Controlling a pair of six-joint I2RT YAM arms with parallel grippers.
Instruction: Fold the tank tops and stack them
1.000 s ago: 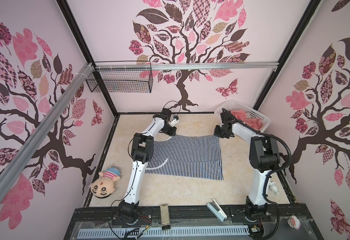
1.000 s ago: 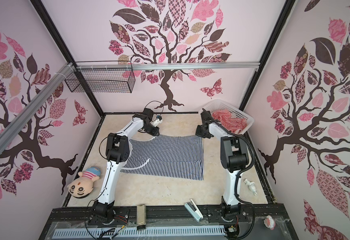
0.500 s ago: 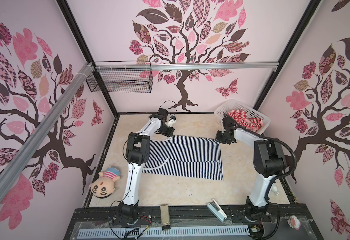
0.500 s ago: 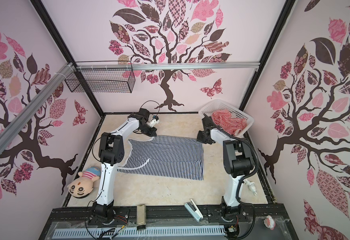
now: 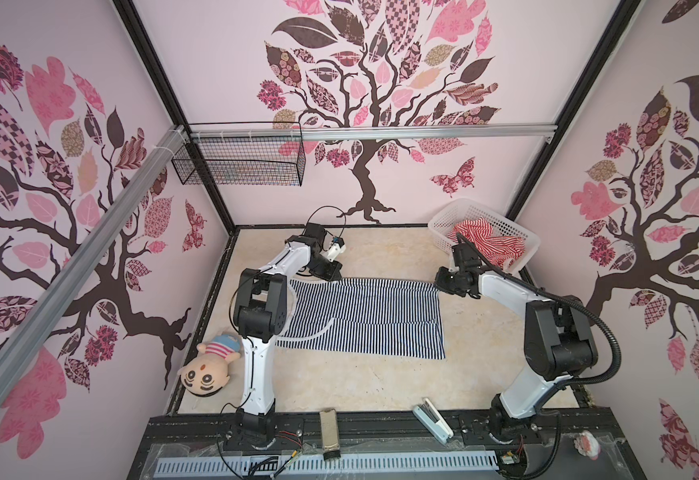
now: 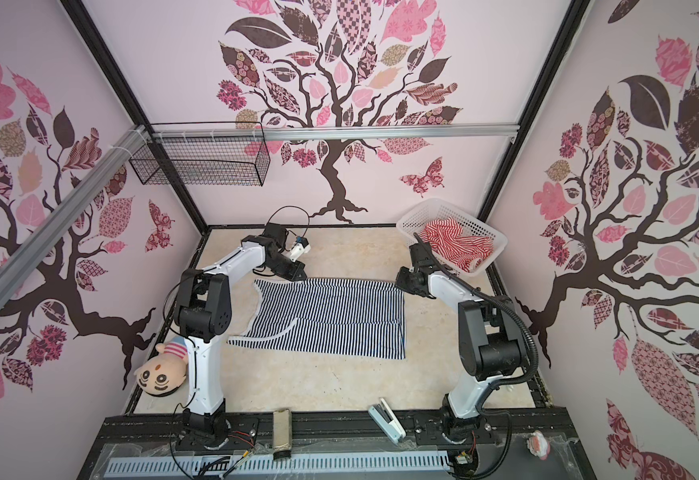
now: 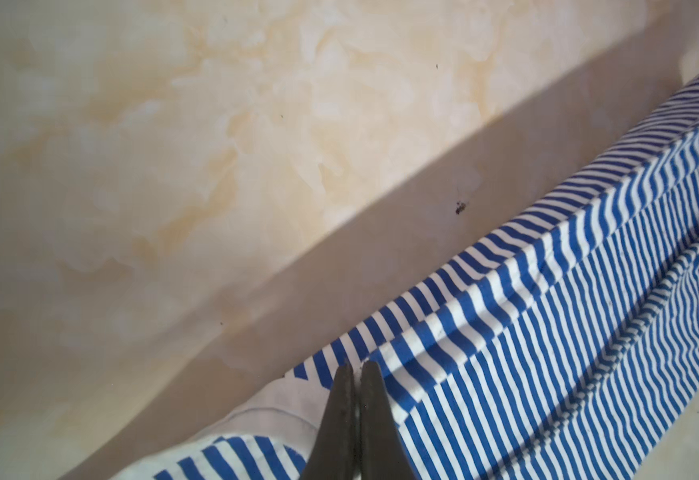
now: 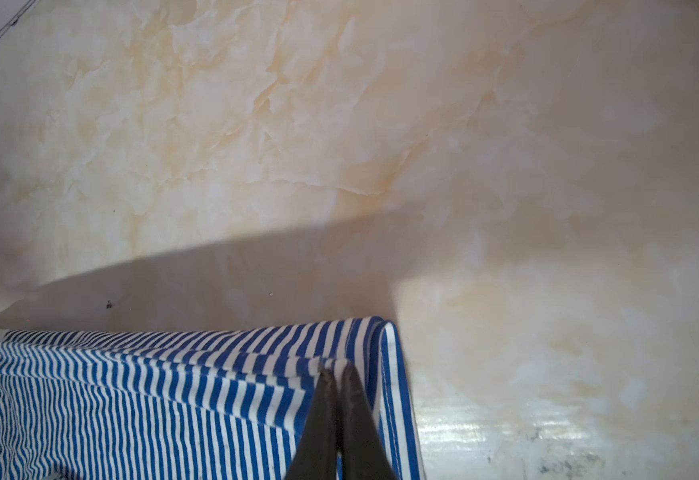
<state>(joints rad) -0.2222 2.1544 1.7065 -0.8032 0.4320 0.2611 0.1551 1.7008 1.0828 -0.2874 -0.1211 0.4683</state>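
Note:
A navy-and-white striped tank top lies spread over the beige table, its far edge raised and taut between both grippers. My left gripper is shut on that edge near the white-trimmed strap end. My right gripper is shut on the far hem corner of the navy top. A red-and-white striped tank top lies crumpled in the white basket at the back right.
A plush doll with a striped hat lies at the left edge beside the left arm's base. A stapler-like white tool and a tan block sit on the front rail. A black wire basket hangs on the back wall.
Both grippers have drawn away from each other along the far edge, pulling the navy top taut and straighter. The left gripper finished closing on the fabric.

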